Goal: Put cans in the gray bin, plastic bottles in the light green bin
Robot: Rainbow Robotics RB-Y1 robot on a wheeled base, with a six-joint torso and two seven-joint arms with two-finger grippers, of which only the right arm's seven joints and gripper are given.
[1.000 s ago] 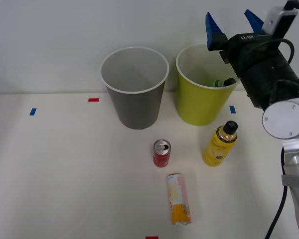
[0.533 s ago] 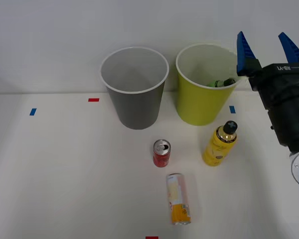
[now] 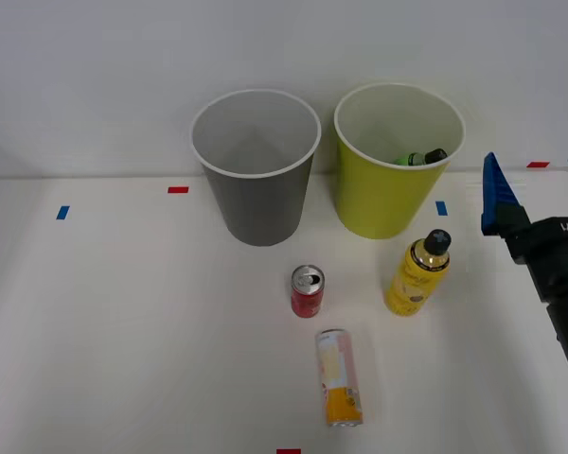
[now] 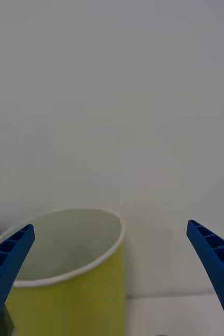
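While upright on the white table:
Red can (image 3: 308, 290): short, silver top, in front of the gray bin and left of the yellow bottle.
Cream-and-orange can (image 3: 339, 377): lying on its side, just nearer the robot than the red can, apart from it.
Yellow bottle (image 3: 418, 274): black cap, gold neck, leaning slightly, just in front of the light green bin.
Green bottle (image 3: 417, 158): inside the light green bin, black cap and part of the body visible by the near-right rim.
Gray bin (image 3: 257, 189): white rim, pale inside, left of the light green bin, near but not touching.
Light green bin (image 3: 383, 194): white rim, behind the yellow bottle; also ahead of the fingers at the wrist (image 4: 70, 294).
Right gripper (image 3: 538, 194): at the right edge, right of the yellow bottle and well apart from it; blue ribbed fingers (image 4: 4, 268) spread wide, released, grasping nothing.
Table (image 3: 123, 331): small red and blue tape marks scattered about.
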